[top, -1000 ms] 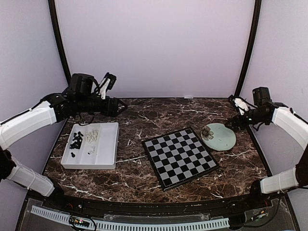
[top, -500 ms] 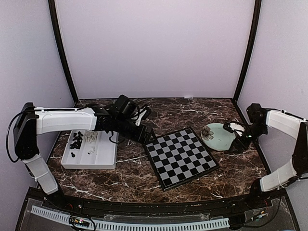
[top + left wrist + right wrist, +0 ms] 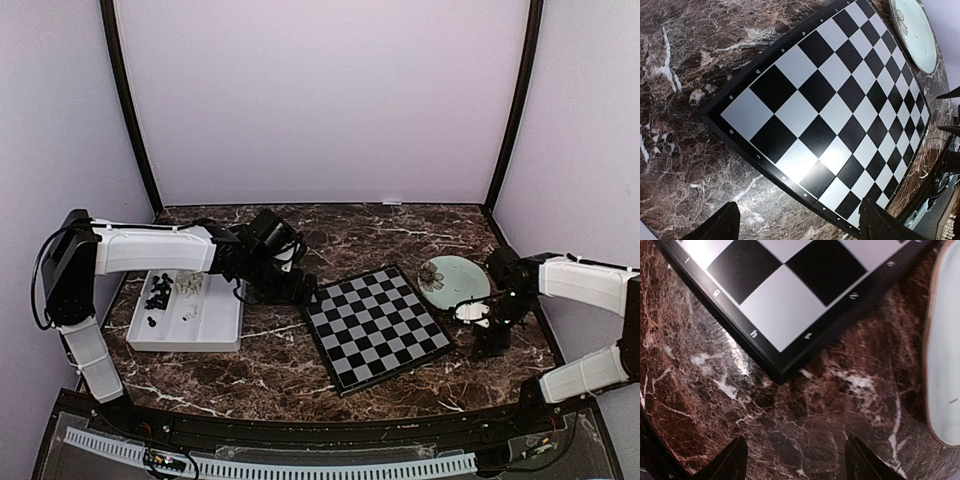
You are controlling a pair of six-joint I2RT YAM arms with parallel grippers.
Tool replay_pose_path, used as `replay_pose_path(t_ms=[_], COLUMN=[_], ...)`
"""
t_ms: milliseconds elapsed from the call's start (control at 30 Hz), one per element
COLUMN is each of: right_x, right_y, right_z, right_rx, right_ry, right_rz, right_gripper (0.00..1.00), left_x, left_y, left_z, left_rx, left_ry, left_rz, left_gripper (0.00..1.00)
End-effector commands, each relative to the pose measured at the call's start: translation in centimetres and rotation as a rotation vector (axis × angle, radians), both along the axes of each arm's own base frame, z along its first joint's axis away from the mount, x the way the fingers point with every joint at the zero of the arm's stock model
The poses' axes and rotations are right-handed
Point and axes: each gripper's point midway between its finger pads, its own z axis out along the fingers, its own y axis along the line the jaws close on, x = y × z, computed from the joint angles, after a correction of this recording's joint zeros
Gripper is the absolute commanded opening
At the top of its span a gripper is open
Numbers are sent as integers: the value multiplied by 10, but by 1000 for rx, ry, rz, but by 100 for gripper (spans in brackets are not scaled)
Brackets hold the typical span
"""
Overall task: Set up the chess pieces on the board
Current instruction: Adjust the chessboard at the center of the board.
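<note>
The board [image 3: 375,325] lies bare in the middle of the table, turned at an angle. The chess pieces sit in the white tray [image 3: 225,300] on the left: black ones [image 3: 158,292] and white ones [image 3: 190,285]. My left gripper [image 3: 300,288] hovers at the board's left corner. In the left wrist view it is open [image 3: 800,230] and empty above the board's edge [image 3: 790,185]. My right gripper [image 3: 483,340] is low beside the board's right corner. In the right wrist view it is open [image 3: 797,465] and empty over bare marble, with the board's corner [image 3: 780,367] just ahead.
A pale green round plate [image 3: 462,290] with a small flower print lies right of the board, close to my right arm; its rim shows in the right wrist view [image 3: 942,365]. The table top is dark brown marble [image 3: 270,360]. Dark frame posts stand at the back corners.
My left arm swung from the back left across to the board's left corner. My right arm came down from the back right, past the plate, to the board's right corner.
</note>
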Motion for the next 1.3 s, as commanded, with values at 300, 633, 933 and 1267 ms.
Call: replay_pose_path(t_ms=[300,633,933,1267], right_x=[4,-2,-8,-13], right_y=[30,45,49,48], right_z=[-35,-38,-37,-36], right_rx=[-69,-68,-54,-45], right_ry=[-34,-25,-16,-18], right_rz=[140,174,169,153], right_gripper=[64,60,54,51], left_x=[13,24,59,79], left_y=[8,-4,-23,-48], left_z=[-34,-54,-61,-46], left_rx=[-34,-50,-89,-164], left_ry=[138,171,131,88], left_rz=[121,109,90,32], left_gripper=[85,84,82,80])
